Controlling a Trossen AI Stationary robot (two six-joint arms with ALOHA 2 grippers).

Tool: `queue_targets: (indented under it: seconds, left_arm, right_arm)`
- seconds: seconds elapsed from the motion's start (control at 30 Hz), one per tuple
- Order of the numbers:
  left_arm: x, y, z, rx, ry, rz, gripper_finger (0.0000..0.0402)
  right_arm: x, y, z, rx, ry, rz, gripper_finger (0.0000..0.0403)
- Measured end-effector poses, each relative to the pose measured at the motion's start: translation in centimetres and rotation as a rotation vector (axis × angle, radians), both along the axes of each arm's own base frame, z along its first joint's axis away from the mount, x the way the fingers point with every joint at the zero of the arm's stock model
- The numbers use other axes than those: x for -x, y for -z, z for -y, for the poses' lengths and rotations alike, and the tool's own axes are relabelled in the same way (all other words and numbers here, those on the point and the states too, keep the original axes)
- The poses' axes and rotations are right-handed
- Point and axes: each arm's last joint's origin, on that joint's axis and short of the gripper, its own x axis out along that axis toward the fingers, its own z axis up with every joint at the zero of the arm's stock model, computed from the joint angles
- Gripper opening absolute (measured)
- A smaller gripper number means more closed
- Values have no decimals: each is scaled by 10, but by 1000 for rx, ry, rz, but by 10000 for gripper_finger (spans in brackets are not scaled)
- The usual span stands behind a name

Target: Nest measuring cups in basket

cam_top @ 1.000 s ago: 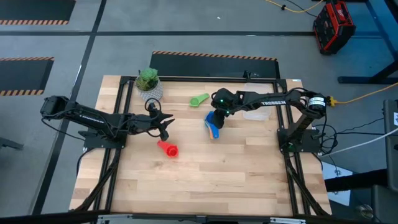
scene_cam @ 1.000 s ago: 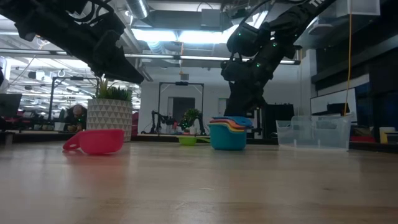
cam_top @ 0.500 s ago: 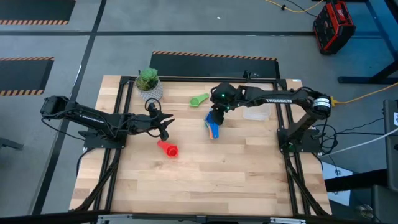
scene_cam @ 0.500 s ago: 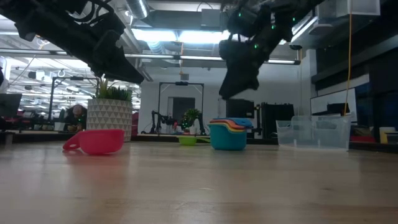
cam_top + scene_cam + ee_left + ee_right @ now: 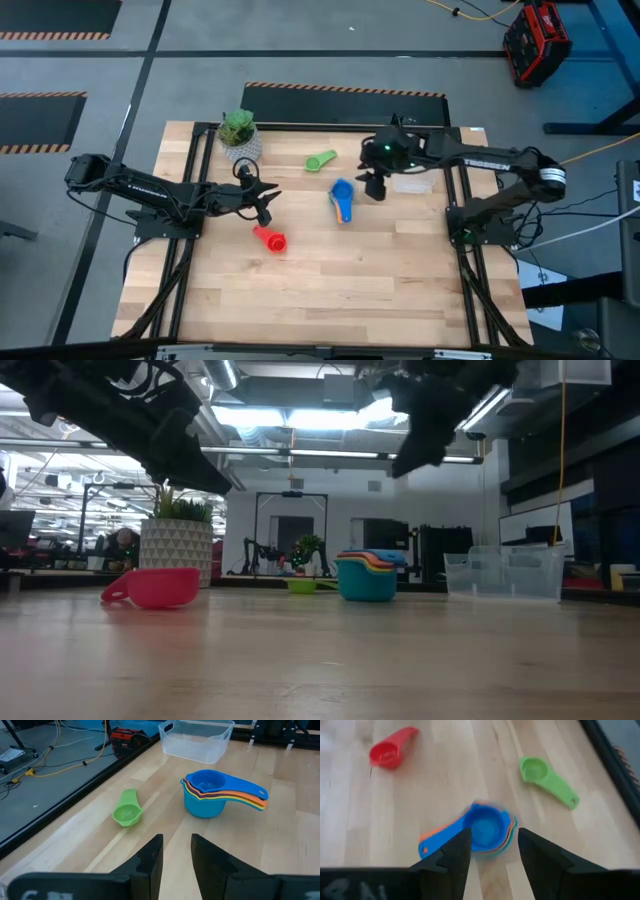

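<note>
On the wooden bench (image 5: 320,290), the left claw (image 5: 266,203) is hanging above the left half, just above the red measuring cup (image 5: 269,238), which is standing upright on the wood. Its fingers (image 5: 151,855) are standing narrowly apart with nothing between them. Behind it, near the far left corner, a green plant in a white pot (image 5: 238,133) is sitting. Toward the middle, the green measuring cup (image 5: 321,160) is lying alone near the far edge. Beside it, nearer the centre, a nested stack of measuring cups (image 5: 342,197) is standing upright on the bench, a blue one on top and inside the others, with orange, yellow and red rims showing beneath and the handles fanned out together. To the right of the stack, the right claw (image 5: 376,189) is hovering raised above the bench, its fingers (image 5: 454,855) parted moderately and gripping nothing. Farther right, the clear basket (image 5: 413,181) is sitting near the far right edge, partly under the right arm, with no cups visible in it.
</note>
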Motion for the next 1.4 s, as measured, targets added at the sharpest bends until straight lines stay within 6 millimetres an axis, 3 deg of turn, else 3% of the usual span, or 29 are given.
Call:
queue_targets:
  seconds: [0.23, 0.5, 0.63, 0.87, 1.03, 1.23, 1.4]
  left_arm:
    - [0, -1, -6, 106, -75, 73, 96]
    - [-2, -7, -24, 179, -146, 186, 137]
    - [-2, -11, -30, 172, -181, 227, 139]
    - [-7, -26, -32, 89, -38, 316, 138]
    - [-16, -51, -30, 22, 94, 320, 138]
    - [-30, -67, -24, -20, 221, 112, 138]
    - [-39, -64, -15, 17, 297, -86, 138]
  right_arm:
    - [28, 44, -15, -156, -140, 52, 168]
    - [37, 80, -22, -288, -184, 127, 168]
    - [40, 90, -23, -301, -170, 125, 168]
    - [41, 93, -23, -288, -170, 141, 168]
    - [39, 91, -22, -258, -193, 168, 168]
    - [38, 90, -22, -238, -206, 186, 168]
    - [38, 90, -22, -239, -206, 185, 168]
